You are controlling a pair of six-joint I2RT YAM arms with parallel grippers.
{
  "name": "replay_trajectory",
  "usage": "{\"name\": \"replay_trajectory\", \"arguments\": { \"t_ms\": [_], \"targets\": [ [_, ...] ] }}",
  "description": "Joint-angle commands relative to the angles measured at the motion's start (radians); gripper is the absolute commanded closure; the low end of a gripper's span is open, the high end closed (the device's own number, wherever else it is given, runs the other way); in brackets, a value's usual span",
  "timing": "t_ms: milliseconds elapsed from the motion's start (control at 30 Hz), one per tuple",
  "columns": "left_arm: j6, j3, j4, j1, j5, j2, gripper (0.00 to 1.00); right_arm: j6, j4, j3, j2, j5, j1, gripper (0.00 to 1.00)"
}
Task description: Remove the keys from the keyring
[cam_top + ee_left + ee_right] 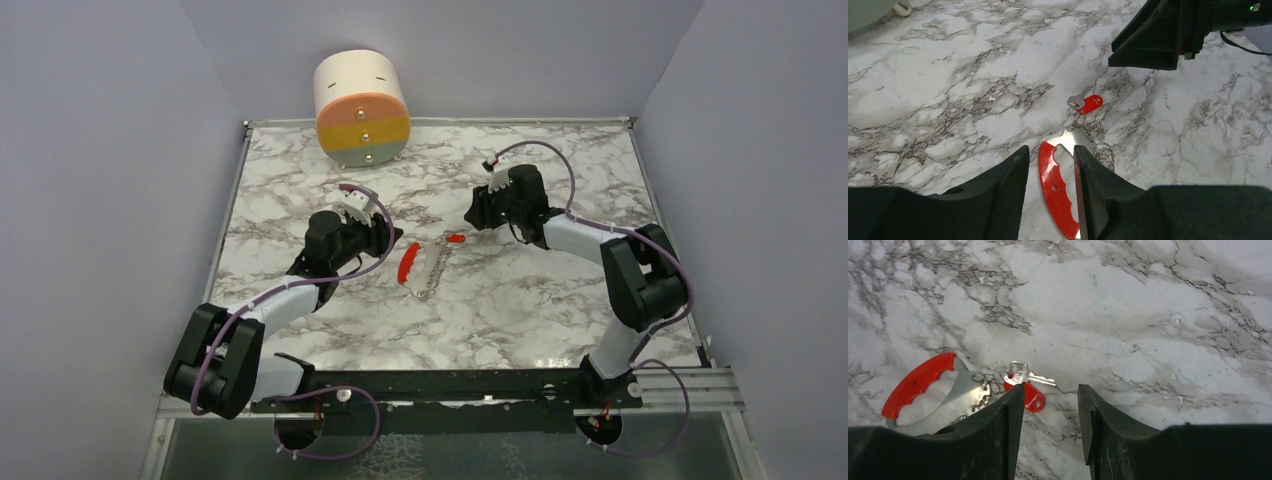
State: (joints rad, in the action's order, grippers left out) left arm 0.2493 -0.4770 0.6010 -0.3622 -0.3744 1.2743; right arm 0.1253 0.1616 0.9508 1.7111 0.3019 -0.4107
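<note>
**Desk:** Where's the bunch?

**Me:** I have it lying flat on the white, grey-veined marble counter (520, 300). The biggest piece is a crescent-shaped silver metal fob with a red grip (409, 264), so I'll place everything off that. A thin silver chain (432, 272) lies bunched just beside the fob, on my right arm's side. A small silver keyring (981, 377) sits at the fob's blade. Just past the fob's far tip lies a small key with a red head (455, 238), with a plain silver key (1040, 380) touching it. I can't tell how each one is threaded.

**Desk:** And your tools?

**Me:** My left tool (1050, 150) is raised well above the counter, to the left of the fob, with the red grip showing between its fingers. I see a strip of counter between one finger and the grip, and the blade runs out of sight behind the other. The jaws stand apart and are not pinching. My right tool (1050, 387) is just past the fob's far tip, by the red-headed key. Its jaws are parted with bare marble and part of the red head showing between them, and the red head is half hidden by one finger. It holds nothing.

**Desk:** Anything else?

**Me:** A cream cylinder with a round face banded orange, yellow and pale green (362, 108) lies on its side. It is well beyond the fob, at the counter's back edge.
</note>
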Motion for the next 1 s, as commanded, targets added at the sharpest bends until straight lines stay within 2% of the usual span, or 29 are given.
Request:
{"name": "replay_trajectory", "arguments": {
  "t_ms": [0,333,533,967],
  "targets": [
    [0.003,-0.013,-0.024,0.000,0.006,-0.001,0.60,-0.030,-0.055,0.077,0.075,-0.077,0.003,0.57],
    [-0.005,-0.008,-0.030,0.000,0.059,-0.020,0.61,-0.060,-0.099,0.100,0.133,-0.047,-0.015,0.58],
    [-0.003,-0.010,-0.030,0.000,0.055,-0.011,0.61,-0.101,-0.142,0.121,0.148,-0.115,-0.071,0.59],
    [-0.010,0.008,-0.032,0.000,0.074,-0.048,0.61,-0.125,-0.177,0.156,0.193,-0.144,-0.102,0.56]
  ]
}}
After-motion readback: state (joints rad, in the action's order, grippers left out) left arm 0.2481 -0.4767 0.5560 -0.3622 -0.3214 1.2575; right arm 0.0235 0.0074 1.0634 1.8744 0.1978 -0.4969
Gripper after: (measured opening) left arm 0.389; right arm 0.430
